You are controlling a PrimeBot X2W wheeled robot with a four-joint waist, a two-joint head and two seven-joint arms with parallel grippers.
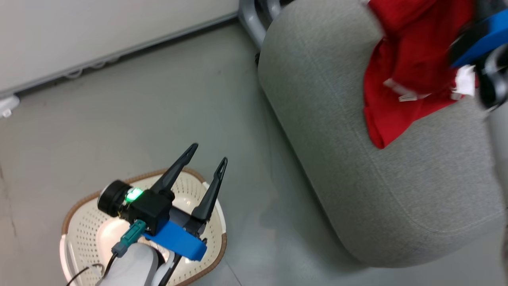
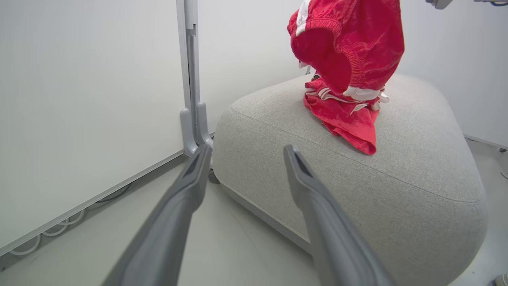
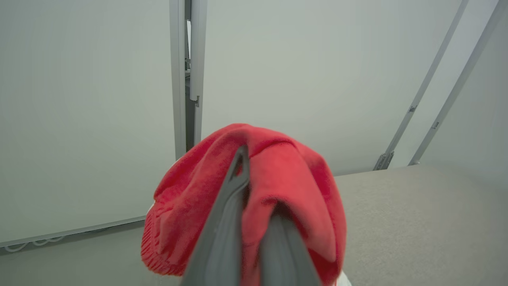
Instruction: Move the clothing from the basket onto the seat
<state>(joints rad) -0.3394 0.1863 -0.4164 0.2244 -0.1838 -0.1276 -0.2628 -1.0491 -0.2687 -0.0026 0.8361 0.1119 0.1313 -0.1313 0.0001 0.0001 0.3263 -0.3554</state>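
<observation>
Over the rounded grey seat my right gripper is shut on a red garment that droops over both fingers. In the left wrist view this garment hangs with its elastic waistband open, its lower end touching a second red piece with white trim that lies crumpled on the seat. The red clothing sits at the seat's far end, beside my blurred right wrist. My left gripper stands open above the cream basket with nothing between its fingers. No cloth shows inside the basket.
A white wall panel with cables along its foot runs behind. A grey metal post foot stands by the seat's far corner. Bare grey floor lies between the basket and the seat.
</observation>
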